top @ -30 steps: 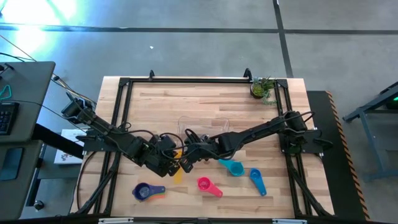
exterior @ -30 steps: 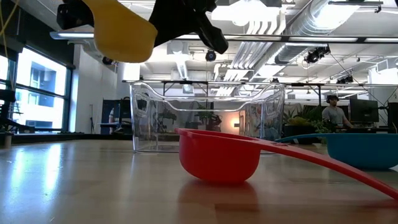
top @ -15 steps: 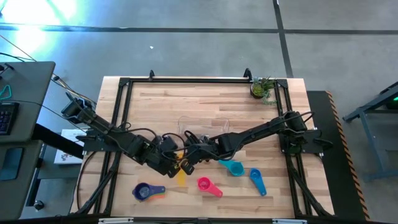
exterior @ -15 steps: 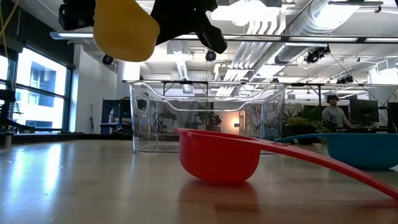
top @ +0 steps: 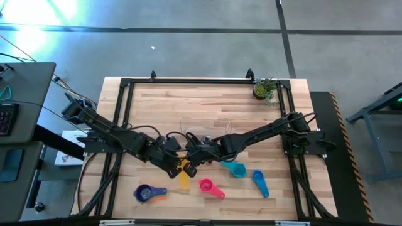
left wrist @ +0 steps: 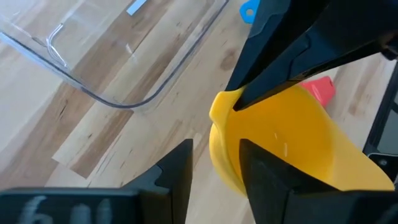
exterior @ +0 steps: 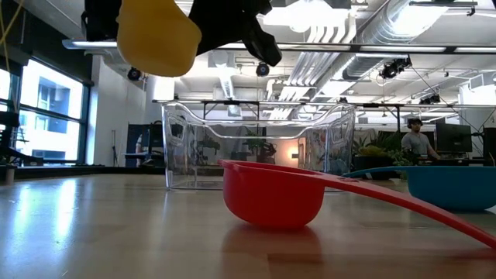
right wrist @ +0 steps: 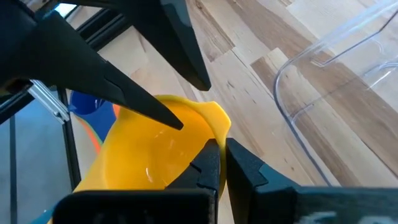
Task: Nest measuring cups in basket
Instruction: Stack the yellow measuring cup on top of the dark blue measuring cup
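Note:
An orange-yellow measuring cup [exterior: 155, 35] hangs well above the table, near the clear basket [top: 207, 129]. My right gripper [right wrist: 222, 146] is shut on it. My left gripper [left wrist: 216, 149] is open, with one finger on each side of the same cup's wall. On the table lie a red-pink cup [exterior: 271, 194], a teal cup [top: 237, 168], a blue cup [top: 259, 181] and a purple cup [top: 146, 193] with an orange handle showing beside it. The basket stands on its flat bottom. My right gripper pinches the yellow cup's rim [right wrist: 213, 127] between its two fingers, one on the inner side and one on the outer. The fingers slant down from the table's right. The cup is lifted clear of the table. My left gripper's fingers [left wrist: 264, 180] straddle the cup's wall; I cannot tell whether they touch it.
A small potted plant [top: 265, 89] stands at the far right corner. A black frame [top: 125, 85] runs around the wooden table. Bare wood lies between the basket and the far edge.
My left gripper has opened and let go of the yellow cup, turning a little at the wrist. The cup stays up in my right gripper and has tipped slightly.

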